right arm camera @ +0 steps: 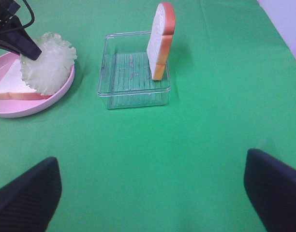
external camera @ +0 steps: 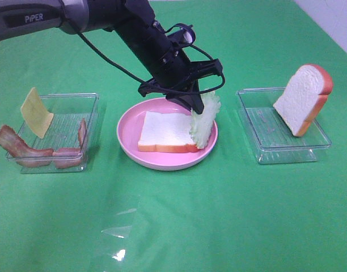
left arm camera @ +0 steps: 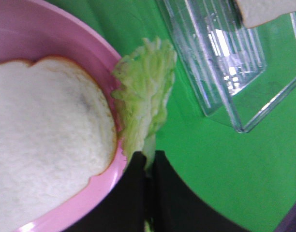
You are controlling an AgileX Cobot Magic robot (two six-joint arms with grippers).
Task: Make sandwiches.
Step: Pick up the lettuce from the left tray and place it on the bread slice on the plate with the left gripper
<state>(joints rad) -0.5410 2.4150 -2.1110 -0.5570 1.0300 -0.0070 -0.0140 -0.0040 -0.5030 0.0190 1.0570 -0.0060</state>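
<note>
Sandwich base, a flat bread slice point(external camera: 165, 131), lies on the pink plate point(external camera: 128, 141) at the middle of the green desk point(external camera: 219, 215). The right tray point(external camera: 270, 130) holds a second slice point(external camera: 303, 99) on edge; the left tray point(external camera: 71, 97) holds cheese point(external camera: 36, 113) and bacon strips point(external camera: 26, 150). Left tool point(external camera: 199, 110), pressed together, pinches a lettuce leaf point(external camera: 210, 122) upright over the plate's right rim. Right tool point(right arm camera: 152, 193) stands spread above the desk.

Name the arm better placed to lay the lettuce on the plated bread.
Left: the left gripper is shut on the lettuce leaf beside the bread slice; the right gripper is open, empty.
</note>
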